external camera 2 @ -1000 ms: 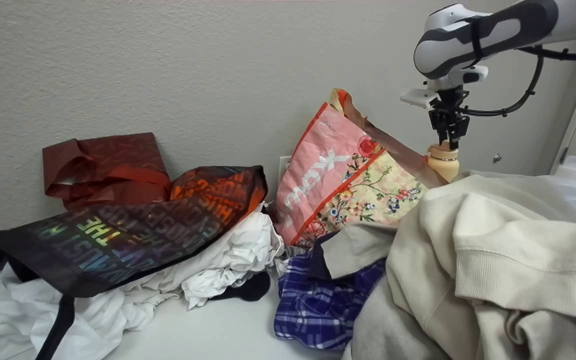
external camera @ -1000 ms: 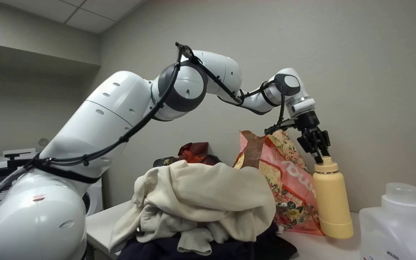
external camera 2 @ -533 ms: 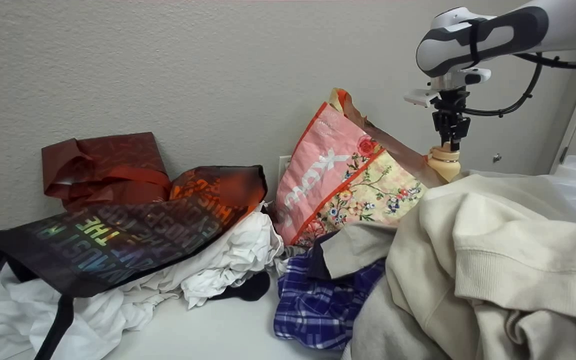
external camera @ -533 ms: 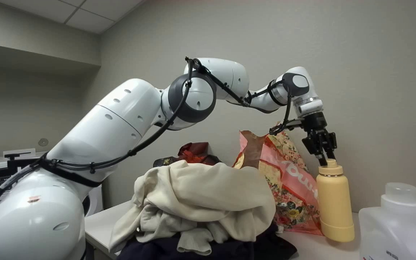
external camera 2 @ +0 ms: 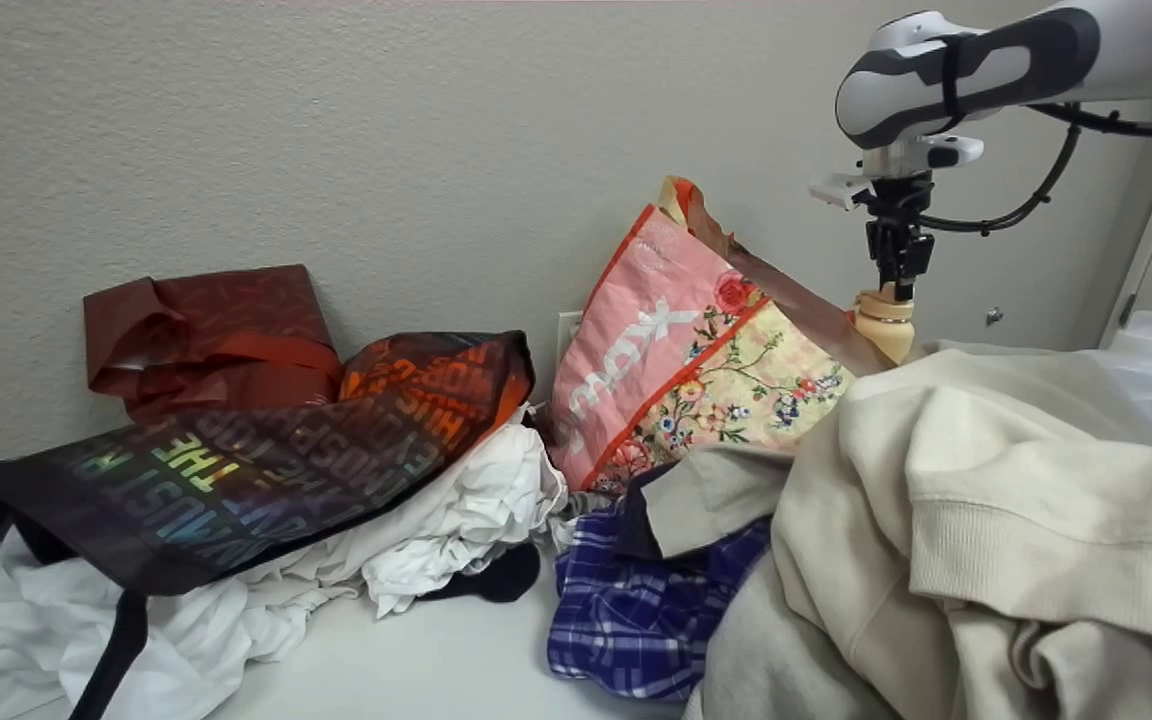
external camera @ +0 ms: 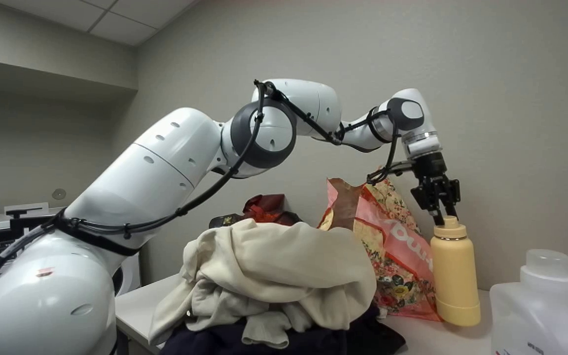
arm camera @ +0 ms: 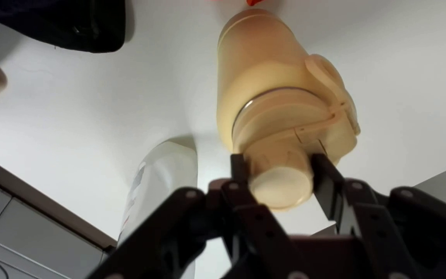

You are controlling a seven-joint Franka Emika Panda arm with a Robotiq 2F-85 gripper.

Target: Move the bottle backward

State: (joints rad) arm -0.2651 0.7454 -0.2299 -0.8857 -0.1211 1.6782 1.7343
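Observation:
The tan-yellow bottle (external camera: 455, 278) stands near the wall, leaning slightly, between the floral bag and the white jug. In an exterior view only its top (external camera 2: 884, 332) shows above the beige cloth. My gripper (external camera: 445, 220) points down at the bottle's top from above. In the wrist view the two fingers (arm camera: 279, 164) press on both sides of the bottle's round cap, and the bottle (arm camera: 259, 66) stretches away below them. The gripper is shut on the cap. I cannot tell whether the base touches the table or hangs just above it.
The translucent white jug (external camera: 535, 310) stands close beside the bottle; it also shows in the wrist view (arm camera: 165, 170). The pink floral bag (external camera: 405, 266) leans on the wall right behind the bottle. A beige cloth pile (external camera: 274, 261) lies on the white table (external camera: 136, 298).
The gripper and bottle moved together: first right and slightly down in an exterior view, then slightly back left and up over the last half second. The bag and jug stayed put.

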